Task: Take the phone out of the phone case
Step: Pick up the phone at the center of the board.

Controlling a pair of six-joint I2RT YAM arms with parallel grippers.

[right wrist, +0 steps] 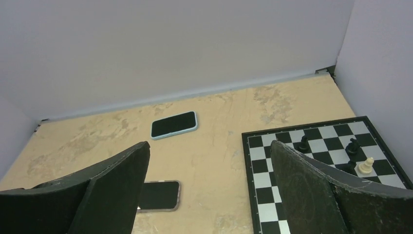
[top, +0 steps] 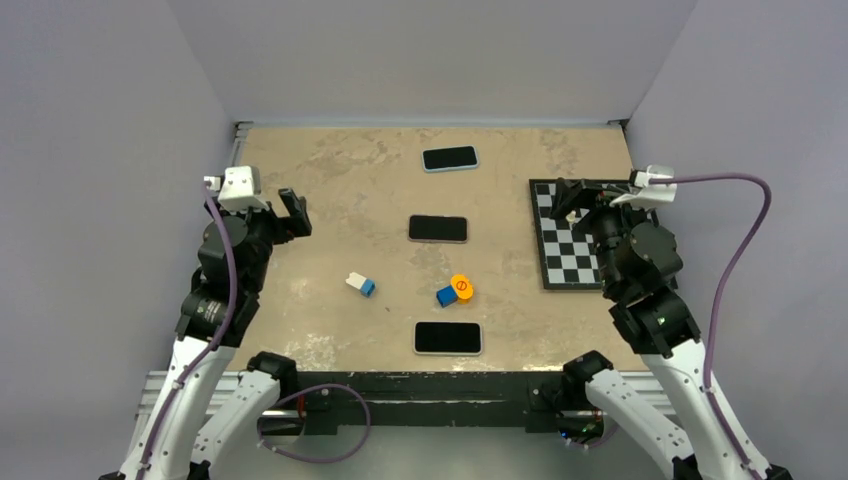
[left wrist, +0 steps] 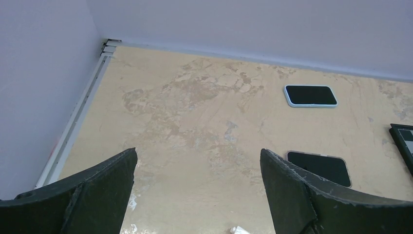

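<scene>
Three phones (top: 438, 228) (top: 449, 158) (top: 448, 338) well apart from grippers (top: 295, 212) (top: 572, 197)

Black finger (right wrist: 109, 195) hides part of middle phone (right wrist: 163, 195)

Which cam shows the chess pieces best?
Right wrist: dark pieces and one white piece stand in plain view on the chessboard. Top external: the right arm covers most of them. Left wrist: only the board's corner, no pieces.
</scene>
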